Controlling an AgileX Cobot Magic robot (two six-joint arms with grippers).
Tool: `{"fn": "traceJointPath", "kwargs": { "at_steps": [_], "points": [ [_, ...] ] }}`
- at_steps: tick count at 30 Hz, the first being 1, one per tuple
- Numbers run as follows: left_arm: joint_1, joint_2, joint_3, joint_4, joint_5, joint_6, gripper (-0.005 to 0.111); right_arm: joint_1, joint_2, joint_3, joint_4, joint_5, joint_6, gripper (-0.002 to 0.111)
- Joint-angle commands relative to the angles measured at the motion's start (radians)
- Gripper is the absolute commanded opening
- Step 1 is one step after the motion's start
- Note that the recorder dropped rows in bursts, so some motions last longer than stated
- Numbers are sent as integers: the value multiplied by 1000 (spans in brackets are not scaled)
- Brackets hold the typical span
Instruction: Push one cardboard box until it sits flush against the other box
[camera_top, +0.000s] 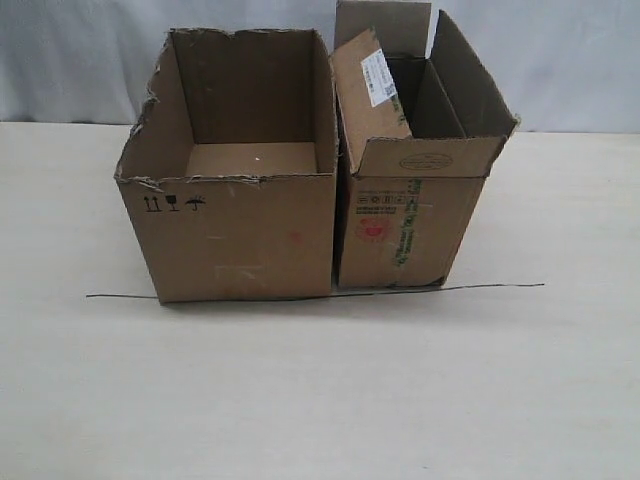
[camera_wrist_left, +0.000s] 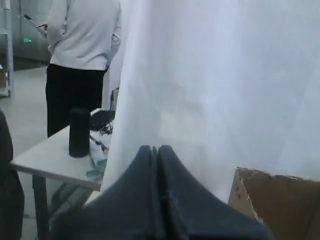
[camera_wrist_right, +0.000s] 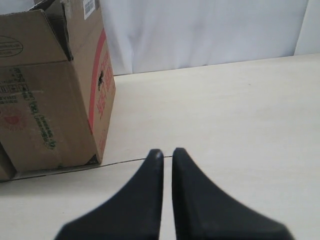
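The cardboard box (camera_top: 235, 200) stands left of the other box (camera_top: 415, 190), sides touching.

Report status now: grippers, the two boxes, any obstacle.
Left gripper shut, right gripper shut, both empty. Cardboard box side by side with other box. Nothing in the way.

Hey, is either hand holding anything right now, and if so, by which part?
Nothing is held. The left hand and the right hand are both closed on nothing, clear of the boxes.

The cardboard box (camera_top: 235, 225) is plain brown with small black symbols and a faint red spot. The other box (camera_top: 410, 215) is brown with a white sticker, red logo and green stripe. The table (camera_top: 320, 400) is pale cream.
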Motion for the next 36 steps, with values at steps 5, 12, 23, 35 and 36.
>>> {"fn": "traceJointPath", "kwargs": {
  "at_steps": [5, 12, 23, 35, 36],
  "points": [
    [-25, -32, 182, -59, 399, -5, 0, 2, -4, 3, 2, -2, -1, 5],
    [-39, -47, 182, 126, 380, 53, 0, 2, -4, 3, 2, -2, -1, 5],
    [-222, -436, 361, 158, 153, 53, 0, 2, -4, 3, 2, -1, -1, 5],
    [-231, -571, 541, 487, 84, -447, 0, 2, -4, 3, 2, -1, -1, 5],
    [-231, -571, 561, 612, 64, -603, 0, 2, -4, 3, 2, -1, -1, 5]
  ]
}}
